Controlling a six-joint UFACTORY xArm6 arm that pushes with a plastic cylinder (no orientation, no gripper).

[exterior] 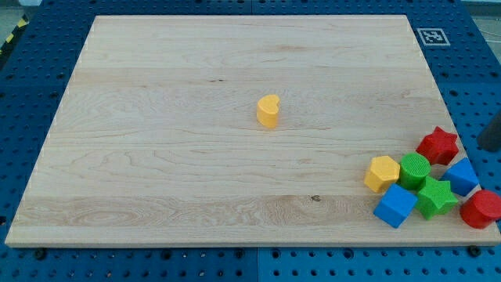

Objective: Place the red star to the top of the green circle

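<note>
Our red star (437,145) sits near the right edge of the wooden surface (156,157), just up and to the view's right of the green circle (415,168) and about touching it; we judge the task close to done but not finished, since the star stands diagonal rather than squarely above; a short nudge toward the view's left remains. A dark shape at the far right edge may be our rod, but my tip cannot be made out; we carry no jaws, so no grasp state applies. A yellow heart (268,110) lies well apart, mid-board.
</note>
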